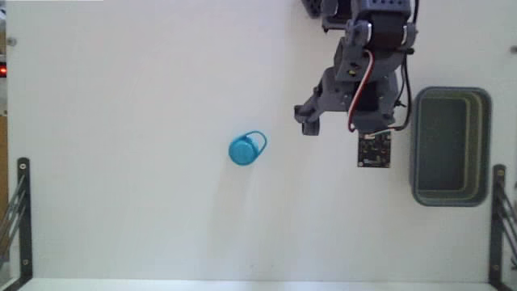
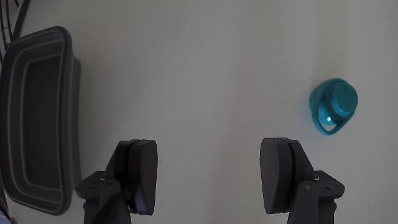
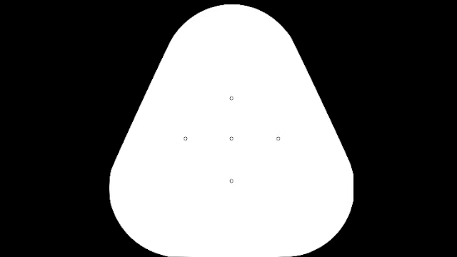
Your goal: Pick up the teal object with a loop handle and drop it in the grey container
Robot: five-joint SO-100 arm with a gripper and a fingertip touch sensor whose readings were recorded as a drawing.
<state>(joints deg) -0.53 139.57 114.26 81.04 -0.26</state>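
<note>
Looking down in the fixed view, you have a plain white table [image 1: 121,202] filling almost the whole frame, evenly lit, with soft shadows under each item. Black metal brackets [image 1: 18,218] stand at the lower left and lower right edges, and a small red light shows at the far left edge.

The teal object [image 1: 246,148] lies a little left of the frame's centre in that view, alone on bare table. It is a small, bright blue-green plastic piece with a rounded body and a thin loop sticking out toward the upper right. In the wrist view it sits at the right side of the frame, glossy, with the loop pointing down.

The grey bin [image 1: 487,145] lies at the right edge of the fixed view, rectangular with rounded corners, a thick rim and a darker inside. In the wrist view it fills the left edge.

Your arm [image 1: 367,73] reaches down from the top of the fixed view, between the two. The gripper [image 2: 208,177] is spread wide with only bare table between its dark fingers [image 2: 143,171], well apart from the teal object.
</note>
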